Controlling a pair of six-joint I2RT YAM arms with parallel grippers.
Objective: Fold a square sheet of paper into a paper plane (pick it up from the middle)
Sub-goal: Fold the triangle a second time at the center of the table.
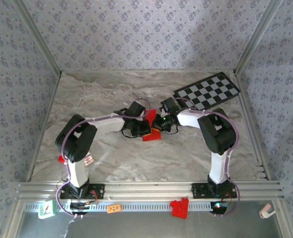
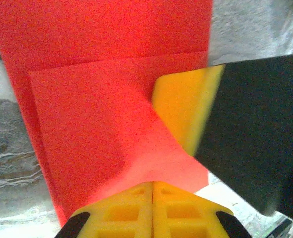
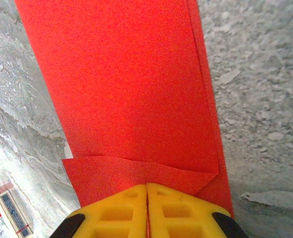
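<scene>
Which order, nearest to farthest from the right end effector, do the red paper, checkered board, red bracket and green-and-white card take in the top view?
From the right end effector:
1. red paper, at its tips, table centre.
2. checkered board, far right of the table.
3. red bracket, front rail, right of centre.
4. green-and-white card, front left corner.

The folded paper point(image 1: 150, 134) is found mid-frame on the table point(image 1: 111, 158), flanked by the left gripper point(image 1: 139, 127) leftward and the right gripper point(image 1: 160, 125) rightward; the board point(image 1: 207, 90) is laid upper right.
</scene>
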